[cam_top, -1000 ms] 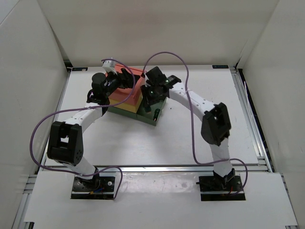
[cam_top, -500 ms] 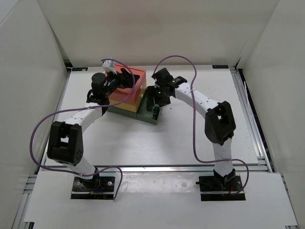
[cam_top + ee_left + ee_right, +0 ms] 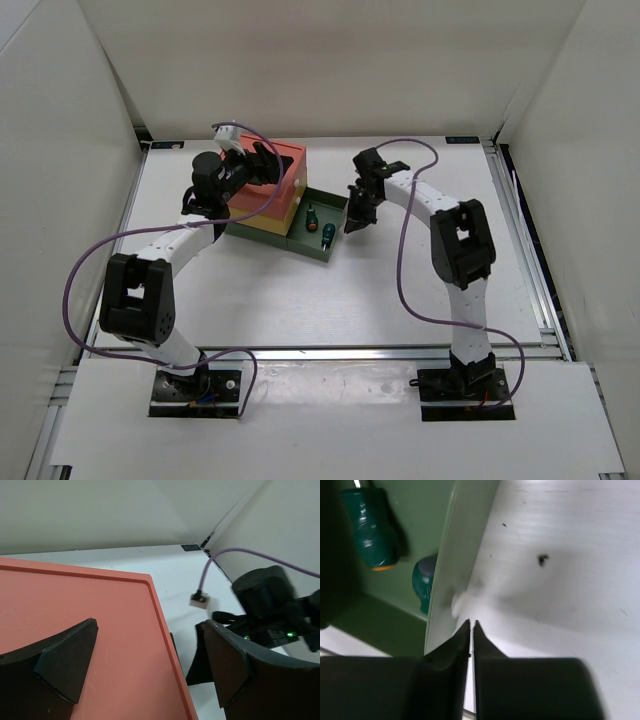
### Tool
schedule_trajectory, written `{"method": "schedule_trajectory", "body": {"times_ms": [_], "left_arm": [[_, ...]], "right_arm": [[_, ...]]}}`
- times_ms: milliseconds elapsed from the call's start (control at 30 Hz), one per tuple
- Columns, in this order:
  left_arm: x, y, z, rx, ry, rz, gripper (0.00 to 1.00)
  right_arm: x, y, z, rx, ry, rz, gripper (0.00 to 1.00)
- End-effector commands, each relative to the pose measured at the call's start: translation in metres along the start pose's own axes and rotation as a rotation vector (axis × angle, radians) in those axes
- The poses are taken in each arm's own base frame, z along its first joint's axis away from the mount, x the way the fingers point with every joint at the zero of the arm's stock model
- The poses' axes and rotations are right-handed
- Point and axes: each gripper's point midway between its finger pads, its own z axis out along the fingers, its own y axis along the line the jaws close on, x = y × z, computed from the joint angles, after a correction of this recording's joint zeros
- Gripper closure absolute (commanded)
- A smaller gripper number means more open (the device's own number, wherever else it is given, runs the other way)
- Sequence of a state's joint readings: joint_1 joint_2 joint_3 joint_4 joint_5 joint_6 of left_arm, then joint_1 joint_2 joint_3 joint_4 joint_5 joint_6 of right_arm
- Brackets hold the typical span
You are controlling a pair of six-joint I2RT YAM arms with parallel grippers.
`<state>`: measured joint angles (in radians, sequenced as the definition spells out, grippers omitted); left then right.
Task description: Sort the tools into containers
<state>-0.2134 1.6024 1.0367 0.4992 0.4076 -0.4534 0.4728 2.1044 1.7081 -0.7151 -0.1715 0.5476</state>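
Since the right gripper (image 3: pixel 352 222), fingers together, hangs just beside the open green drawer (image 3: pixel 313 243), two screwdrivers (image 3: pixel 329 233) inside, near the far edge of the table (image 3: pixel 420 290), a square, low push should shut it, I'd judge, while the left gripper (image 3: pixel 150 625), fingers apart over the red box (image 3: pixel 75 595), steadies that.

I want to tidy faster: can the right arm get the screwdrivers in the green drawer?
Probably yes: the green drawer stands open, screwdrivers uncovered, right gripper just beside it, but shut.
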Motion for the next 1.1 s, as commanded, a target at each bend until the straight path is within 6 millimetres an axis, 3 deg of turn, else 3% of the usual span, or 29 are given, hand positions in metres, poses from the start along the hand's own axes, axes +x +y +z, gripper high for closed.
{"method": "schedule_trajectory", "body": {"times_ms": [0,100,200,400,533,633,733,833,867,933,967,1067], "left_arm": [[0.141,0.05,-0.034,-0.212,0.41,-0.27,0.01],[0.145,0.051,-0.036,-0.214,0.42,-0.275,0.01],[0.15,0.048,-0.035,-0.207,0.428,-0.284,0.01],[0.158,0.03,-0.029,-0.166,0.454,-0.271,0.01],[0.161,0.025,-0.028,-0.151,0.466,-0.268,0.01],[0.159,0.025,-0.028,-0.154,0.465,-0.256,0.01],[0.159,0.025,-0.029,-0.154,0.469,-0.247,0.01],[0.157,0.025,-0.03,-0.154,0.469,-0.228,0.01],[0.153,0.027,-0.03,-0.16,0.464,-0.209,0.01],[0.141,0.026,-0.029,-0.155,0.448,-0.186,0.01],[0.14,0.03,-0.03,-0.171,0.455,-0.166,0.01],[0.114,0.028,-0.025,-0.184,0.423,-0.109,0.01]], "right_arm": [[0.0,0.02,0.013,-0.092,0.076,0.034,0.89],[0.006,0.035,0.03,-0.181,0.128,0.054,0.79],[0.004,0.069,0.032,-0.359,0.137,0.044,0.73],[-0.018,0.122,0.034,-0.608,0.105,0.023,0.65],[-0.027,0.141,0.042,-0.684,0.117,0.025,0.61],[-0.029,0.152,0.037,-0.739,0.14,0.022,0.6],[-0.027,0.142,0.036,-0.765,0.145,0.055,0.58],[-0.034,0.116,0.022,-0.735,0.059,0.085,0.57],[-0.044,0.109,0.005,-0.693,-0.001,0.093,0.54],[-0.051,0.079,0.003,-0.555,-0.078,0.074,0.44],[-0.052,0.064,-0.011,-0.486,-0.085,0.093,0.33],[-0.058,0.033,-0.028,-0.332,-0.151,0.067,0.24]]}}
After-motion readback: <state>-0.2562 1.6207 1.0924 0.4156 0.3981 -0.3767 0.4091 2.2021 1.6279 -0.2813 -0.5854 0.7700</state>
